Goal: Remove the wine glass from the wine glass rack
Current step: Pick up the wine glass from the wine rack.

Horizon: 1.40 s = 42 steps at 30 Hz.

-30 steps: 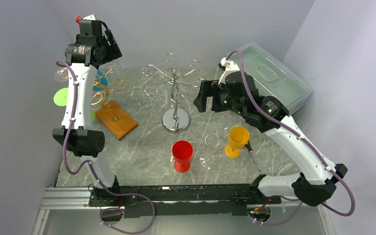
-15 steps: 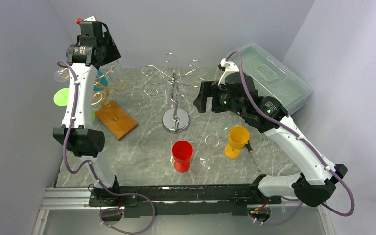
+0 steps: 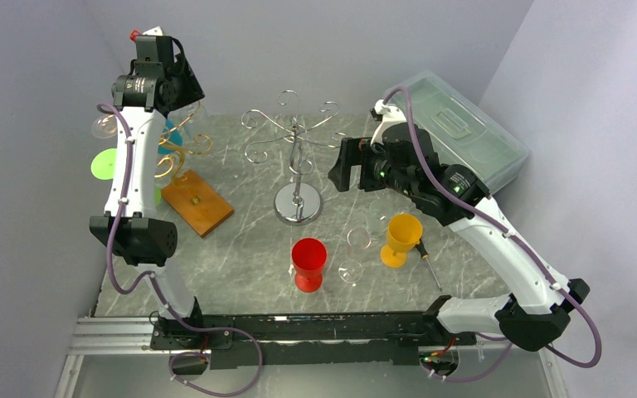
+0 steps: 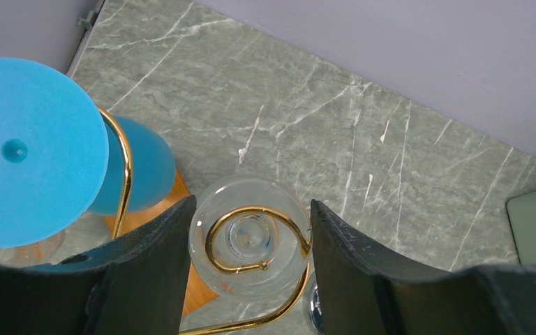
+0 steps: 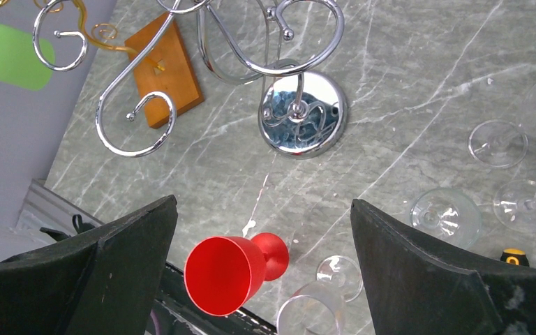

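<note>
Between the two fingers of my left gripper (image 4: 252,204) hangs the clear wine glass (image 4: 250,241), foot up, with its stem inside a curl of the gold wine glass rack (image 4: 122,167), at the far left corner of the table (image 3: 240,249). One finger stands on each side of the glass foot, very near its rim, but I cannot tell if they press on it or only stand beside it. Just to the left a blue glass (image 4: 31,150) hangs on the same rack, also foot up, and a green one (image 3: 104,164) hangs on the outer side. The rack stands on a wooden base (image 3: 196,201). Near the middle of the table is a silver rack (image 3: 297,166) on a round shiny foot. My right gripper (image 5: 264,206) is high above the table beside that silver rack, its fingers spread wide and holding nothing. Below it, a red goblet (image 3: 308,264) and an orange goblet (image 3: 401,239) stand upright, and both look empty. Some clear glasses (image 3: 357,240) are between them, and a screwdriver (image 3: 427,261) lies beside the orange one. At the far right is a clear plastic box (image 3: 464,133) with its lid on; what it contains I cannot see.
</note>
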Each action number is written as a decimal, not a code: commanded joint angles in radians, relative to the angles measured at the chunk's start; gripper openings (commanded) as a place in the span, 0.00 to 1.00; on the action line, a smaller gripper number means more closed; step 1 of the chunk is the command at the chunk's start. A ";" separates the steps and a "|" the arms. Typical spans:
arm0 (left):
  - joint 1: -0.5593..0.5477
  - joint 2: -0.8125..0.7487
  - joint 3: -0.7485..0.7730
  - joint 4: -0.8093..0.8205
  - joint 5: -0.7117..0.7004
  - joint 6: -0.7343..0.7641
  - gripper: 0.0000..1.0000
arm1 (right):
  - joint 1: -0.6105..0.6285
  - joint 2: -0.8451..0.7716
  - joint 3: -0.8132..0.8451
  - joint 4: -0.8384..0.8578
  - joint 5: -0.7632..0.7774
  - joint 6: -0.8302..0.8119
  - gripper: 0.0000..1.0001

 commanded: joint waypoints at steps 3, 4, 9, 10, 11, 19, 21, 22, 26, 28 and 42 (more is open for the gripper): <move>0.000 -0.038 0.062 0.034 0.041 0.014 0.32 | -0.005 -0.025 0.000 0.047 -0.008 0.005 0.97; 0.001 -0.037 0.067 0.034 0.045 0.017 0.32 | -0.005 -0.025 -0.001 0.047 -0.008 0.005 0.97; -0.001 -0.038 0.076 0.035 0.060 0.025 0.31 | -0.005 -0.022 -0.002 0.048 -0.010 0.008 0.97; -0.001 -0.039 0.077 0.034 0.062 0.025 0.31 | -0.006 -0.022 -0.002 0.048 -0.011 0.008 0.97; 0.000 -0.041 0.077 0.033 0.063 0.025 0.31 | -0.006 -0.021 -0.002 0.048 -0.011 0.010 0.97; -0.006 -0.059 0.053 0.036 0.086 0.021 0.30 | -0.005 -0.024 -0.007 0.050 -0.013 0.016 0.97; -0.011 -0.069 0.044 0.042 0.087 0.024 0.29 | -0.006 -0.025 -0.010 0.053 -0.014 0.017 0.97; -0.012 -0.071 0.042 0.041 0.087 0.027 0.29 | -0.005 -0.025 -0.011 0.054 -0.016 0.019 0.97; -0.016 -0.075 0.046 0.038 0.092 0.035 0.29 | -0.005 -0.021 -0.011 0.058 -0.025 0.021 0.97; -0.017 -0.076 0.044 0.039 0.094 0.040 0.29 | -0.005 -0.023 -0.011 0.059 -0.025 0.021 0.97; -0.026 -0.050 0.066 0.049 0.117 0.065 0.29 | -0.005 -0.020 -0.012 0.057 -0.024 0.022 0.98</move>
